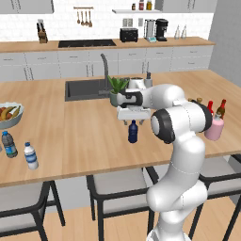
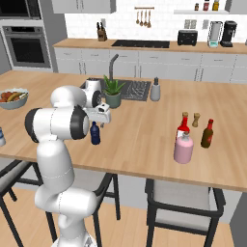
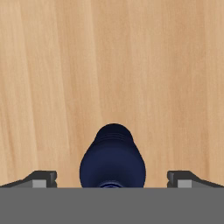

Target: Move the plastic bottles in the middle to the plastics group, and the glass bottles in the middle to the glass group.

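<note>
The dark navy plastic bottle point(image 1: 133, 133) point(image 2: 95, 134) stands upright mid-counter. My gripper point(image 1: 133, 121) point(image 2: 99, 121) point(image 3: 112, 180) hangs straight over it, open, with one fingertip point(image 3: 41, 179) far out on each side of the bottle point(image 3: 112, 159) and no contact. A clear blue-capped plastic bottle point(image 1: 31, 156) stands at the near left, beside the dark-capped bottle of the plastics group point(image 1: 9, 144). At the right, the squat pink glass bottle point(image 1: 214, 128) point(image 2: 183, 148) stands in front of the glass group: a red bottle point(image 1: 210, 108) point(image 2: 183, 126) and a brown bottle point(image 1: 221, 109) point(image 2: 207, 134).
A fruit bowl point(image 1: 8, 115) point(image 2: 13, 98) sits at the counter's left end. A potted plant point(image 1: 116, 89) point(image 2: 113, 91) and a sink point(image 1: 84, 88) lie behind the gripper. A pepper shaker point(image 2: 196, 120) stands near the glass group. Stools stand under the front edge.
</note>
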Robot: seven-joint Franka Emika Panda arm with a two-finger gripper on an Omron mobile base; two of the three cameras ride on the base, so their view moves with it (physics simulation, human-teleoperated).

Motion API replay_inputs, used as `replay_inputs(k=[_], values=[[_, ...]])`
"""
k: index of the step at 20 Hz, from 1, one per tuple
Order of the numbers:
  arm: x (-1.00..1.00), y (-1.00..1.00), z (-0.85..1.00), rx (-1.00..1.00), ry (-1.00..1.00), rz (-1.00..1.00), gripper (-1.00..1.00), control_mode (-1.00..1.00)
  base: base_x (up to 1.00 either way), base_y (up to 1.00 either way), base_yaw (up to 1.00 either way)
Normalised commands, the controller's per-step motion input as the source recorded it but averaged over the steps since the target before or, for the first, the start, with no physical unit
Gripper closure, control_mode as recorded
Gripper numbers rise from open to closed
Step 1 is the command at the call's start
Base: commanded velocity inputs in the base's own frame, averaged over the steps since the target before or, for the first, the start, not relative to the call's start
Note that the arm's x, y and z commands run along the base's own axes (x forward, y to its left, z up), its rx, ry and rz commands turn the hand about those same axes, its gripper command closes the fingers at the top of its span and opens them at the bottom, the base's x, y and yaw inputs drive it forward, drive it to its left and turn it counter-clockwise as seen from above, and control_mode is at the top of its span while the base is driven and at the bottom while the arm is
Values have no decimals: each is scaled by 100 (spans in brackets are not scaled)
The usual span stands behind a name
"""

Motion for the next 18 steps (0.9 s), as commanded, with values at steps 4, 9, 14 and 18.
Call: replay_inputs(k=[4, 9, 14, 18], values=[[0, 0, 0, 0, 0, 0, -100, -100, 0, 0, 0], [-5, 0, 0, 0, 0, 0, -100, -100, 0, 0, 0], [-3, 0, 0, 0, 0, 0, -100, -100, 0, 0, 0], [-9, 0, 0, 0, 0, 0, -100, -100, 0, 0, 0]])
